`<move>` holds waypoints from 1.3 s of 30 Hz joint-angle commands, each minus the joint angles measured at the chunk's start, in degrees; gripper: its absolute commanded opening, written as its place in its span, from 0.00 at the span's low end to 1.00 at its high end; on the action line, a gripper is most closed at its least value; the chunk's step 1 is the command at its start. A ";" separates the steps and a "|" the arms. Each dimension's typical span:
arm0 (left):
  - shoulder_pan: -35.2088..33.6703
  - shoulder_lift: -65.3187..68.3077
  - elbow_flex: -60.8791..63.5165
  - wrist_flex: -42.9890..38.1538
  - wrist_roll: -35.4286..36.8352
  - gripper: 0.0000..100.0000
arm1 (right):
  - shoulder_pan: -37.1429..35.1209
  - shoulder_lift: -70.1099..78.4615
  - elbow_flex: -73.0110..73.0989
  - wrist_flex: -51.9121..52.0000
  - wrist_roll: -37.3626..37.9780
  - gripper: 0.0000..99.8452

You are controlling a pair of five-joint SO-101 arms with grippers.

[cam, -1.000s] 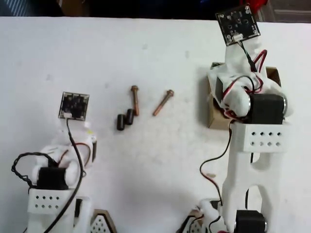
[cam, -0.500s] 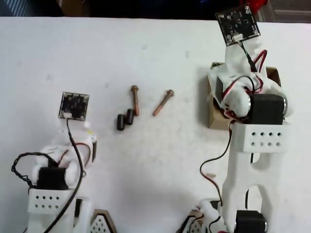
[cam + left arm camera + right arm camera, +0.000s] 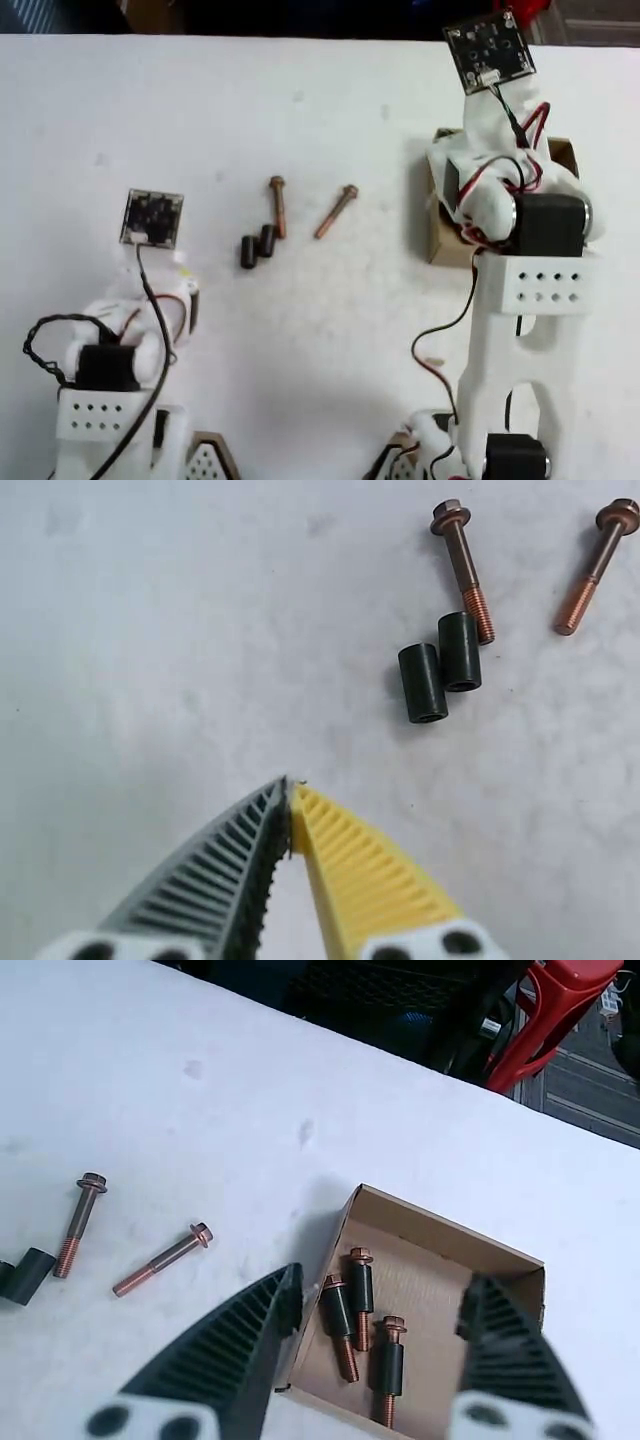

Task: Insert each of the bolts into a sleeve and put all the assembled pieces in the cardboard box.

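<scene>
Two bolts (image 3: 463,568), one maybe against sleeve (image 3: 460,652) edge

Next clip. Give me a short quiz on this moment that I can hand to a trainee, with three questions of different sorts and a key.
1. Multiple choice: how many assembled pieces lie in the cardboard box? A) one B) three C) five
2. True or false: the right gripper is shut on a bolt.
3. Short answer: how many loose bolts lie on the table near the two black sleeves?

Key: 1 B; 2 false, it hangs open above the box with nothing in it; 3 two.
</scene>
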 commanded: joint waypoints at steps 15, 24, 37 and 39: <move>-0.13 -0.57 -0.44 -1.49 -0.53 0.02 | -0.57 -1.71 -2.90 -0.22 0.26 0.04; -0.13 -0.57 -0.35 -1.49 -0.53 0.02 | -0.57 -1.71 -2.90 -0.22 0.26 0.20; -0.13 -0.57 -0.35 -1.41 -0.62 0.02 | -0.57 -1.80 -2.90 0.04 0.26 0.27; -0.13 -0.57 -0.35 -1.41 -0.62 0.02 | -0.57 -2.07 -3.08 0.04 0.26 0.17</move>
